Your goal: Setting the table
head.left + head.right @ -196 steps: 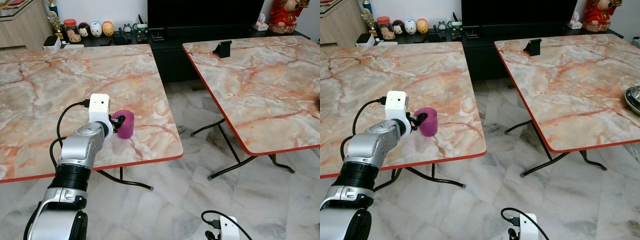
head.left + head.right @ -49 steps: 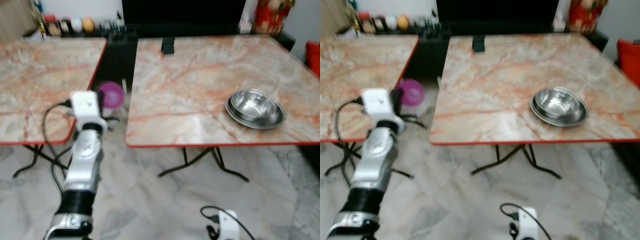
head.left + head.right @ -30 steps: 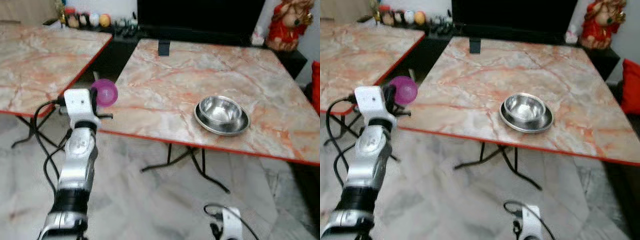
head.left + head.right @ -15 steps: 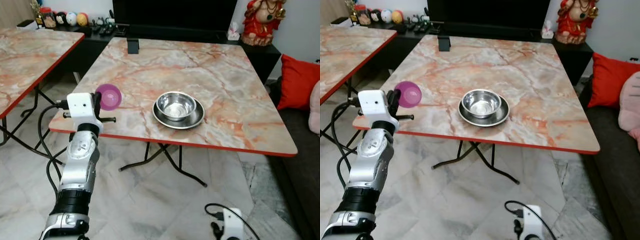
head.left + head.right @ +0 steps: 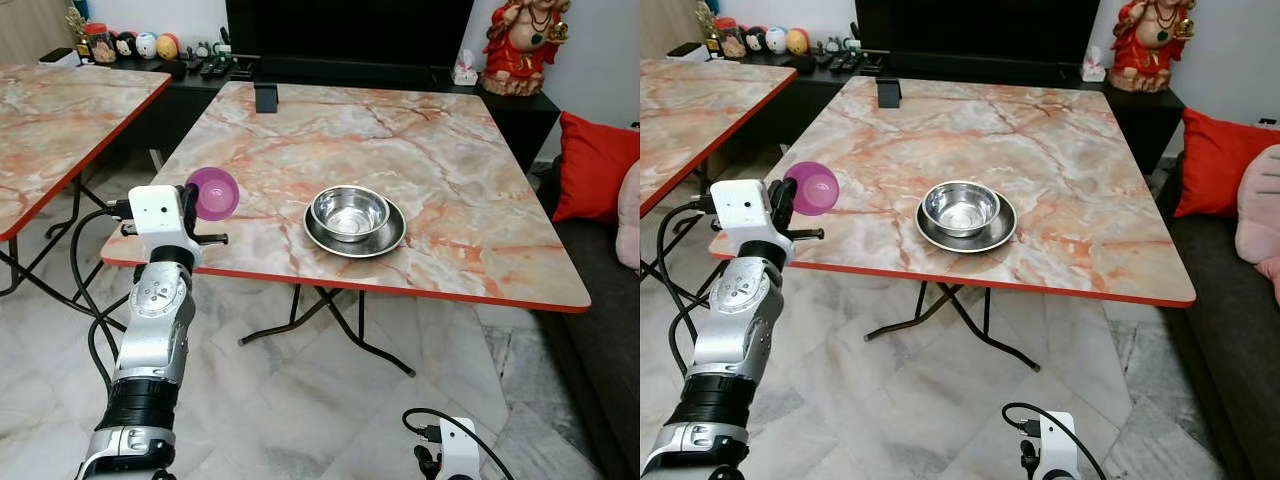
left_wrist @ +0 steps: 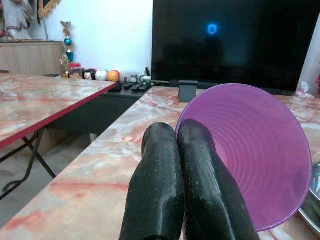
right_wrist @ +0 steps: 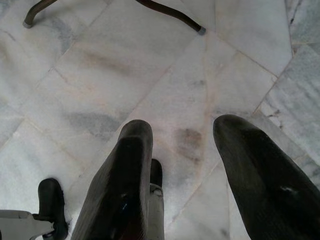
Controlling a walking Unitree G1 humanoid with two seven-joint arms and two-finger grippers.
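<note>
One cup (image 5: 214, 192) is pinched by its rim in the left gripper (image 6: 177, 150), held tipped above the table's (image 5: 480, 190) near corner — best righted and set down beside the bowl (image 5: 349, 211), not against it. Right gripper (image 7: 182, 145) hangs idle, fingers apart.

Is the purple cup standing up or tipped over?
Tipped on its side. The left claw pinches the purple cup's rim, and its round open mouth faces sideways, toward the camera. It looks empty inside.
</note>
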